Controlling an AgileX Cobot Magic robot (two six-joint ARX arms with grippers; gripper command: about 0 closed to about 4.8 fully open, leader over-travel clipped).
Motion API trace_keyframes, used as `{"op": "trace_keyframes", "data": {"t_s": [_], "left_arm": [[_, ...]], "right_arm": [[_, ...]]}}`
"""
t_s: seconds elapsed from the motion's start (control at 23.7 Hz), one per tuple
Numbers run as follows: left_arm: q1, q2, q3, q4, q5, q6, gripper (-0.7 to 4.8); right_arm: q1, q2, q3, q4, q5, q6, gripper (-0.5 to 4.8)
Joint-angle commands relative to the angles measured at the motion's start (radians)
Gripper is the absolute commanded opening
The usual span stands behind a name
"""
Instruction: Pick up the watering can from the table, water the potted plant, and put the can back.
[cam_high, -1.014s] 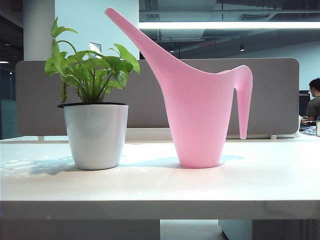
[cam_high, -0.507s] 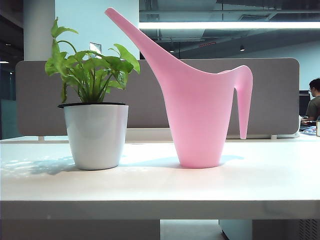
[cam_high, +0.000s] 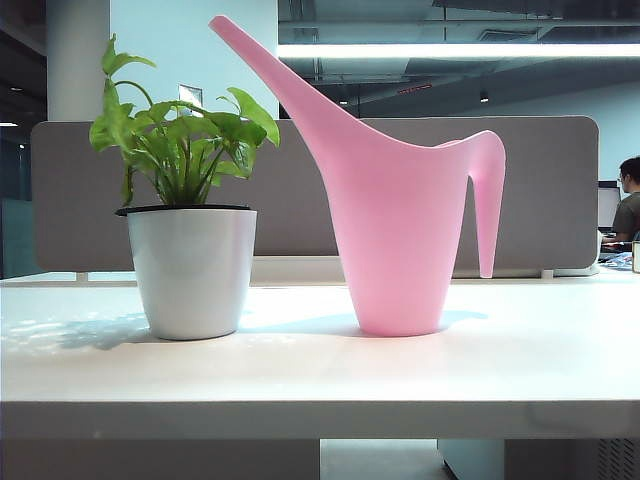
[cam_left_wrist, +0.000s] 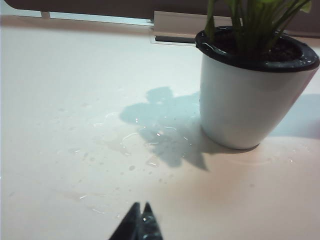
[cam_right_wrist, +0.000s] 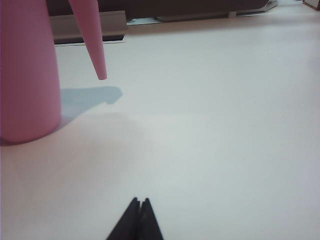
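Observation:
The pink watering can (cam_high: 400, 230) stands upright on the white table (cam_high: 320, 370), spout aimed up and left over the potted plant (cam_high: 190, 240), handle hanging on its right. In the right wrist view the can (cam_right_wrist: 25, 75) and its handle tip (cam_right_wrist: 97, 60) stand far ahead of my right gripper (cam_right_wrist: 140, 201), which is shut and empty over bare tabletop. In the left wrist view the potted plant (cam_left_wrist: 250, 95) stands well beyond my left gripper (cam_left_wrist: 141, 205), also shut with nothing held. Neither gripper shows in the exterior view.
Water droplets (cam_left_wrist: 145, 145) lie on the table beside the pot. A grey partition (cam_high: 560, 190) runs along the table's far edge, with a cable slot (cam_left_wrist: 175, 30) at its foot. A person (cam_high: 628, 200) sits far right behind it.

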Motion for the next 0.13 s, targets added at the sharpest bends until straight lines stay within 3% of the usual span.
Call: {"op": "trace_keyframes", "data": {"t_s": [0.04,0.13], "left_arm": [[0.0,0.001,0.003,-0.005,0.002,0.003,0.03],[0.0,0.001,0.003,-0.005,0.002,0.003,0.03]], "right_arm": [[0.0,-0.001,-0.007,0.014,0.0,-0.003,-0.05],[0.0,-0.001,-0.007,0.014,0.0,-0.002,-0.05]]}}
